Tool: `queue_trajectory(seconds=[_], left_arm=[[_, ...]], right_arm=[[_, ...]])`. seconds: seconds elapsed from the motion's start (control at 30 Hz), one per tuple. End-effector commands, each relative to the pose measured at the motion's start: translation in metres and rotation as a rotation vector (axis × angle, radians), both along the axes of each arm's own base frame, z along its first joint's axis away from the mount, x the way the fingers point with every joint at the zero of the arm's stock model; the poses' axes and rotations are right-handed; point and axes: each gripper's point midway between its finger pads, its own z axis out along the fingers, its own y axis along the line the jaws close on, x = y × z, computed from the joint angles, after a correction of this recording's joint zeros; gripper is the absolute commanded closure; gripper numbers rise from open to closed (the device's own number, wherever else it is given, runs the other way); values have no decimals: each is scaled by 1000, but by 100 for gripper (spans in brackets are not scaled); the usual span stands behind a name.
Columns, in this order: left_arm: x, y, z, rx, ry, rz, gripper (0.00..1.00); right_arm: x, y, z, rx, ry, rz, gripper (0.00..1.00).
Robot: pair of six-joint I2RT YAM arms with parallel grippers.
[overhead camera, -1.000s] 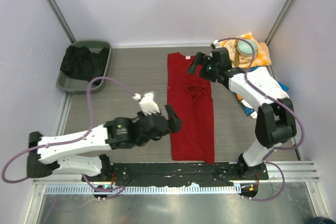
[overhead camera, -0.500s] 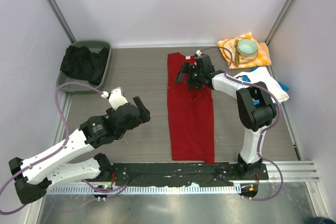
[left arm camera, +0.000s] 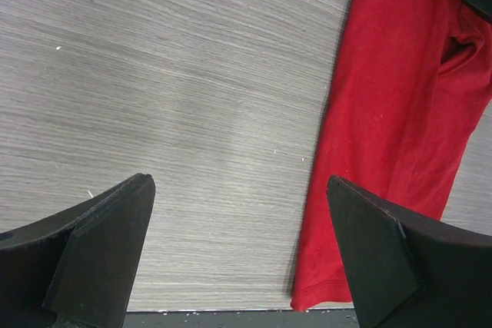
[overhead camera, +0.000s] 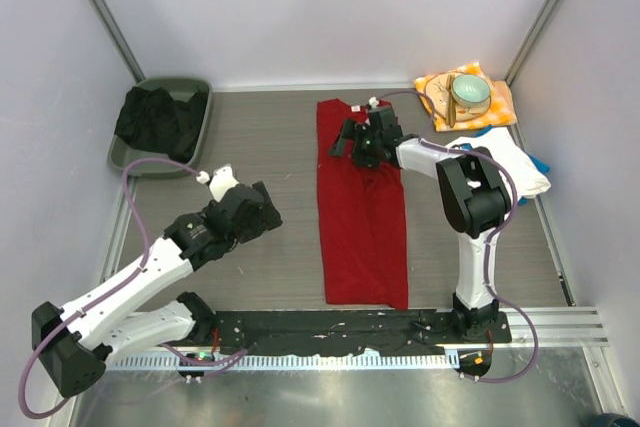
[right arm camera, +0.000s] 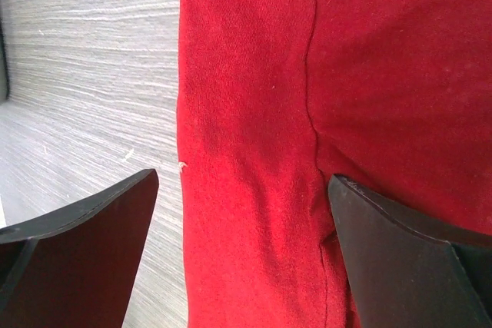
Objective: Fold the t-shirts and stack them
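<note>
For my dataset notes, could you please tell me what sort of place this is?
Probably a lab robot cell: plain white walls with metal corner posts enclose a grey wood-grain table, two white-and-black robot arms are bolted to a black rail, and a dark green plastic tray holds black cloth.

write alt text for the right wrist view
A red tee lies flat and fills most of the frame, with grey wood-grain table along its left edge. The right gripper presses, open, on the cloth, its black fingers in the bottom corners.
</note>
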Motion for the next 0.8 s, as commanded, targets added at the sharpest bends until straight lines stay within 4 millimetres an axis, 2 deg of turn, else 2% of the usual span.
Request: queue_trajectory(seconds=[0.0, 0.07, 0.13, 0.17, 0.23, 0.27, 0.33, 0.37, 0.43, 0.47, 0.53, 0.67, 0.73, 0.77], left_arm=[[11, -2, 1, -34, -15, -13, 0], [16, 0, 0, -39, -20, -4, 0], [19, -1, -2, -48, -8, -9, 0], [22, 1, -2, -46, -7, -8, 0], [25, 0, -7, -41, 11, -9, 0], [27, 2, -9, -38, 18, -7, 0], [31, -2, -16, -42, 33, -14, 0], [34, -1, -18, -42, 40, -7, 0], [37, -4, -26, -42, 61, -14, 0], [38, -5, -28, -48, 70, -17, 0], [38, -7, -35, -48, 85, -20, 0], [36, -9, -43, -66, 98, -16, 0], [34, -11, -47, -87, 105, -5, 0], [33, -13, -48, -101, 106, -12, 0]], right_arm=[[7, 11, -21, -8, 10, 19, 0], [13, 17, -21, -5, 4, 20, 0], [14, 22, -32, -9, 22, 25, 0], [21, 26, -28, 1, 10, 21, 0], [24, 31, -38, -2, 30, 20, 0], [32, 35, -31, 9, 12, 18, 0], [35, 40, -39, 7, 25, 16, 0], [44, 46, -31, 19, 5, 15, 0], [47, 53, -37, 21, 21, 13, 0], [55, 58, -28, 31, 1, 10, 0], [57, 64, -30, 31, 6, 7, 0], [66, 81, -9, 27, -36, 14, 0], [70, 81, 4, 24, -63, 2, 0], [72, 79, 21, 28, -92, -3, 0]])
